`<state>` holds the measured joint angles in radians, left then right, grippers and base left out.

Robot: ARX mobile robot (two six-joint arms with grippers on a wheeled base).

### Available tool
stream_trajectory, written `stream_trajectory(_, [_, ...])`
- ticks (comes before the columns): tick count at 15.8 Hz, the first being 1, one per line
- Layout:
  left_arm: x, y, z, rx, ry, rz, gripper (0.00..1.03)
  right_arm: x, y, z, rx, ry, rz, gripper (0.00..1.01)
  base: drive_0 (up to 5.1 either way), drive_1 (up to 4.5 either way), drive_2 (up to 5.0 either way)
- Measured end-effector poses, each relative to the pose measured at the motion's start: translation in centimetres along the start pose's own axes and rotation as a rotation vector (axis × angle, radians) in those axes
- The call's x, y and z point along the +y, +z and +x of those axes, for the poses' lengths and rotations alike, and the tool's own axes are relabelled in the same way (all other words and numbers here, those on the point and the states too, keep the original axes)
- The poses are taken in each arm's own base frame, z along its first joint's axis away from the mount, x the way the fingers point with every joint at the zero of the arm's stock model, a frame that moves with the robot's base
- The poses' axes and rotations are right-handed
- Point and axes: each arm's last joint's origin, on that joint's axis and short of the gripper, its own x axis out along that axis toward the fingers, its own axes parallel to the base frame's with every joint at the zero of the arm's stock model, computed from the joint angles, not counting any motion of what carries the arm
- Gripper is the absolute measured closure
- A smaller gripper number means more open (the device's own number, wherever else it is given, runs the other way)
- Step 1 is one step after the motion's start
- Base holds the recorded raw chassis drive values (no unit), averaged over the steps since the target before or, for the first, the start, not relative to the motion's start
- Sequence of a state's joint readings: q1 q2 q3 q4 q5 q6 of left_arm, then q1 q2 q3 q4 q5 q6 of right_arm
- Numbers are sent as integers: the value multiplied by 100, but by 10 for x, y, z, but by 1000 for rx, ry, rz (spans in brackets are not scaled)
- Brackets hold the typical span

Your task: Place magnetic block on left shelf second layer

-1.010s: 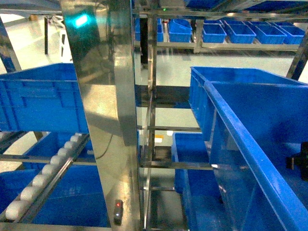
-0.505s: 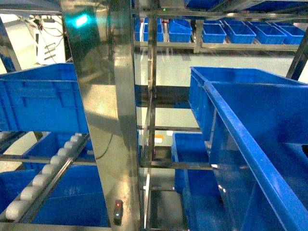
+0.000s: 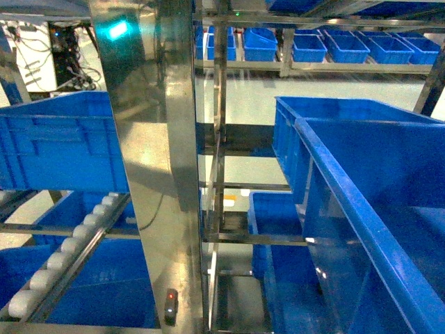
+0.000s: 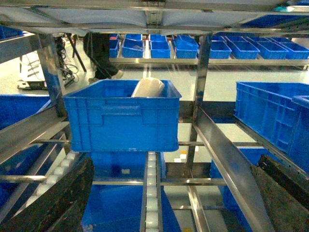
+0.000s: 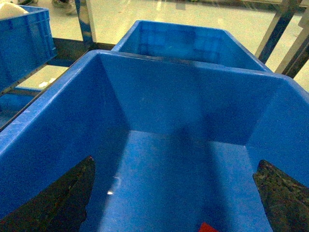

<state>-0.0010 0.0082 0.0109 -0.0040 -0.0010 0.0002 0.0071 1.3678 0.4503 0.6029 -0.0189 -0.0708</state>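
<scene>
The left shelf [image 3: 149, 174] is a steel rack with white-roller rails [image 3: 69, 243] and blue crates [image 3: 62, 139]. My left gripper [image 4: 175, 159] is open and empty, facing a roller rail [image 4: 152, 193] and a blue crate [image 4: 120, 116] that holds a white roll [image 4: 148, 87]. My right gripper [image 5: 176, 162] is open over the inside of a large blue crate [image 5: 63, 111]. A small red corner [image 5: 207, 227] shows on that crate's floor at the bottom edge. I cannot tell whether it is the magnetic block. Neither gripper shows in the head view.
A wide steel upright [image 3: 149, 174] stands close in front of the head camera. A slanted steel rail [image 4: 227, 159] runs to the right of the left gripper. More blue crates [image 3: 361, 209] fill the right side and the far racks [image 3: 348, 45]. A person's legs [image 4: 101, 53] stand behind the rack.
The dark gripper part at the right edge of the head view has dropped out of sight. Behind the rack at the upper left, a white cabinet with cables has come into view.
</scene>
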Motion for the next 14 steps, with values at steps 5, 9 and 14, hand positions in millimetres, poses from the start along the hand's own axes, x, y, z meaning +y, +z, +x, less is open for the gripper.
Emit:
stream_trajectory(5, [0, 0, 0, 0, 0, 0, 5, 1, -9, -21, 9, -28, -2, 3, 0, 0, 0])
stream_trajectory(9, [0, 0, 0, 0, 0, 0, 5, 1, -16, -30, 26, -49, 0, 3, 0, 0, 0])
stream_trajectory(14, [0, 0, 0, 0, 0, 0, 5, -9, 6, -55, -134, -122, 18, 3, 0, 0, 0])
